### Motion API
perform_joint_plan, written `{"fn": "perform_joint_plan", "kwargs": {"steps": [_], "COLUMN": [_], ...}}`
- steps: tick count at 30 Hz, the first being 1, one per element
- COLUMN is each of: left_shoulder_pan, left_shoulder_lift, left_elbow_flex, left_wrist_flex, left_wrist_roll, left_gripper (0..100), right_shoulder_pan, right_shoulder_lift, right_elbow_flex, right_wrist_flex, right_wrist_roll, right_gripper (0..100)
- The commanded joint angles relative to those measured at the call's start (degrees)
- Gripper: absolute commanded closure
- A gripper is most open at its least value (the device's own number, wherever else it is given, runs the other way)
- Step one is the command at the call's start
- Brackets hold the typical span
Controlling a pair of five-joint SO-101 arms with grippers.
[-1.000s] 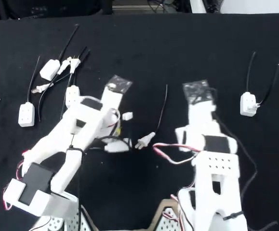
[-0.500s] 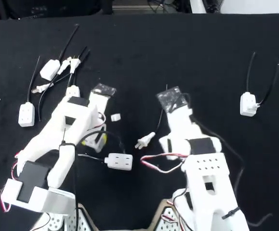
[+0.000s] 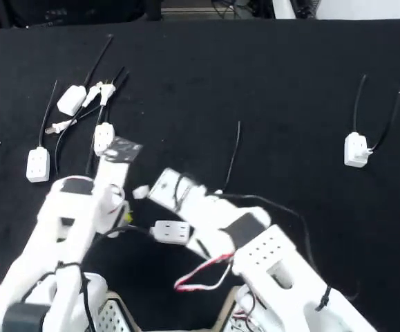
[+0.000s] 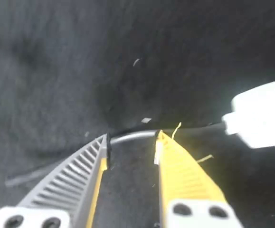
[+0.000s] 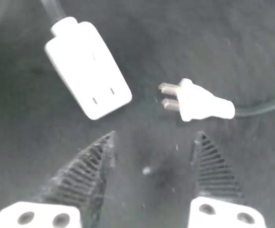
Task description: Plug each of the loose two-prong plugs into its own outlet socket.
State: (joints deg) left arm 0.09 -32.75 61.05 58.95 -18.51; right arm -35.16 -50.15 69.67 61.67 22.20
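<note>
- The nearest outlet socket (image 3: 170, 232) is lying flat at the lower centre of the high view. Its two-prong plug (image 5: 199, 102) is resting just beside it, apart from it, prongs pointing toward the socket's slotted end. So this pair is not yet joined.
- The left gripper (image 4: 131, 140) is standing low over the black cloth (image 3: 289, 69) with its jaws open, the socket cord (image 4: 142, 135) running crosswise under both fingertips, not pinched. It is probably over the cord there to clamp it and keep the socket from sliding when the plug gets pushed in.
- The right gripper (image 5: 155, 137) is hanging with its jaws spread wide and holding nothing, the plug and the socket both lying just ahead of its tips. That spread looks wide enough to close around the plug's body, so it seems to be lining up for that pick.
- The right arm (image 3: 255, 242) is stretching diagonally from the lower right toward the centre of the high view. The plug cord (image 3: 233, 152) is trailing upward from beside it, slack enough to let the plug be lifted and turned.
- At the upper left, three spare sockets (image 3: 39, 164) and some loose plugs (image 3: 103, 90) are lying in a tangle of cords, waiting their turn.
- At the right edge, a far socket (image 3: 356, 149) is sitting alone with two cords rising from it. It appears to be carrying a plug already.
</note>
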Motion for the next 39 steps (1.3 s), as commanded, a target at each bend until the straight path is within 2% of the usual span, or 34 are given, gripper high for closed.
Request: {"fn": "perform_joint_plan", "kwargs": {"steps": [1,5,10,15,18,29,34,39], "left_shoulder_pan": [-13.76,-21.14,-23.16,-31.69,-34.51,-34.95,-34.95,-34.95], "left_shoulder_lift": [-8.35,-12.92,-16.97,-18.64,-18.46,-18.02,-18.02,-18.02], "left_elbow_flex": [0.31,2.95,8.92,9.54,9.89,9.89,9.63,9.8], "left_wrist_flex": [3.69,4.92,-0.53,-1.05,-4.4,-6.42,-6.33,-6.24], "left_wrist_roll": [-0.97,-2.02,3.87,9.85,12.75,13.71,13.71,13.71], "left_gripper": [83,83,83,83,83,83,83,83], "right_shoulder_pan": [-6.86,-8.0,-9.32,-9.32,-9.49,-9.41,-9.14,-9.49], "right_shoulder_lift": [-1.1,-1.1,-1.01,-0.04,4.09,31.96,35.21,30.46], "right_elbow_flex": [2.33,4.09,4.18,4.09,2.86,-14.37,-24.04,-30.73], "right_wrist_flex": [-7.38,-10.46,-13.01,-15.12,-16.44,-16.18,-4.57,5.45], "right_wrist_roll": [-2.81,-2.81,-2.73,-2.99,-2.99,-2.55,-2.55,-2.55], "right_gripper": [75.9,75.9,75.9,75.9,75.9,75.9,75.9,75.7]}}
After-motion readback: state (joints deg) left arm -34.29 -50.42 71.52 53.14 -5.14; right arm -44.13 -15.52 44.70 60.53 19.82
